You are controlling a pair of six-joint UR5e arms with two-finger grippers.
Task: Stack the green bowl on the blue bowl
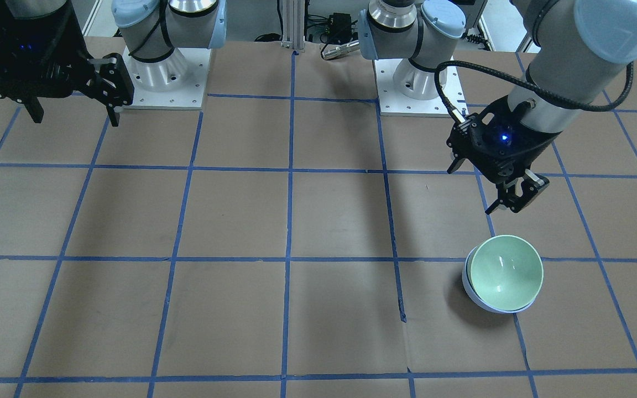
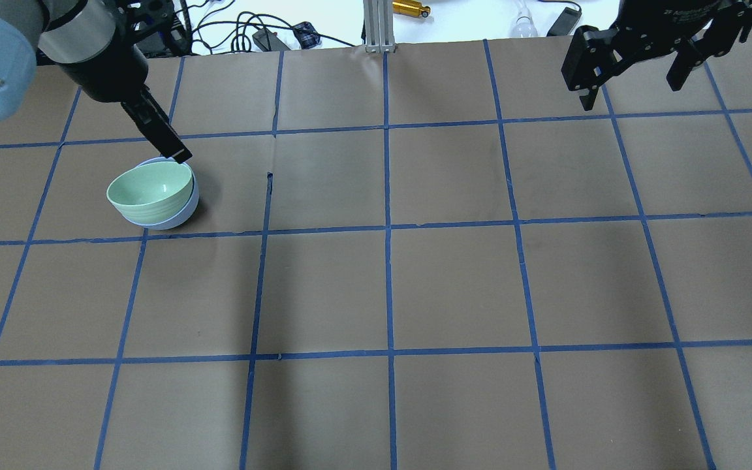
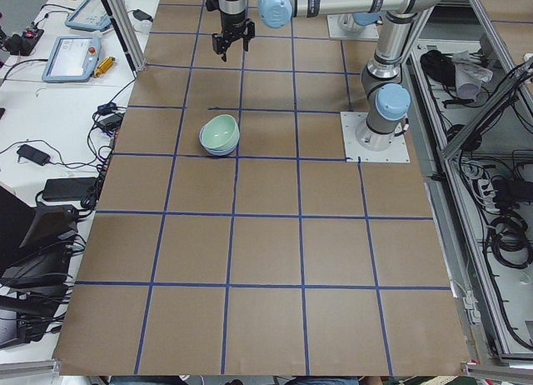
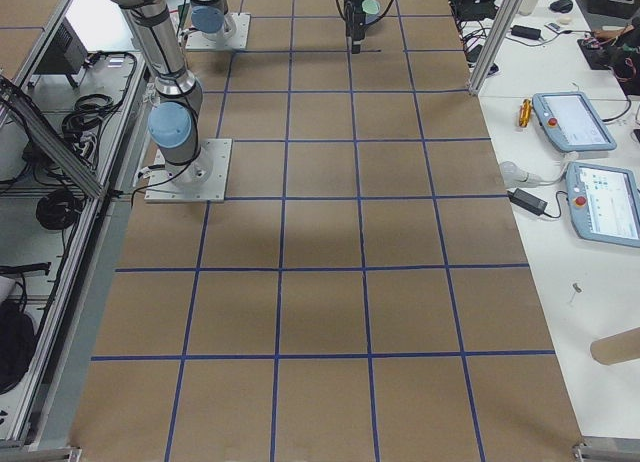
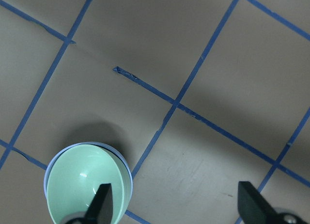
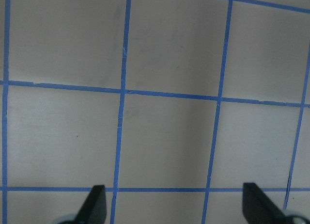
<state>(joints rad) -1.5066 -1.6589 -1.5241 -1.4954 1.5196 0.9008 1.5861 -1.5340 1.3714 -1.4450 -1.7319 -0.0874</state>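
One bowl in another, on our left side
We see the upper bowl (image 2: 151,186) sitting inside the lower bowl (image 2: 180,214) on the worktop (image 2: 454,287). Our left jaws hang just above them. Our right jaws hang far off on the other side.

One green bowl (image 2: 147,189), one blue bowl (image 2: 180,215)
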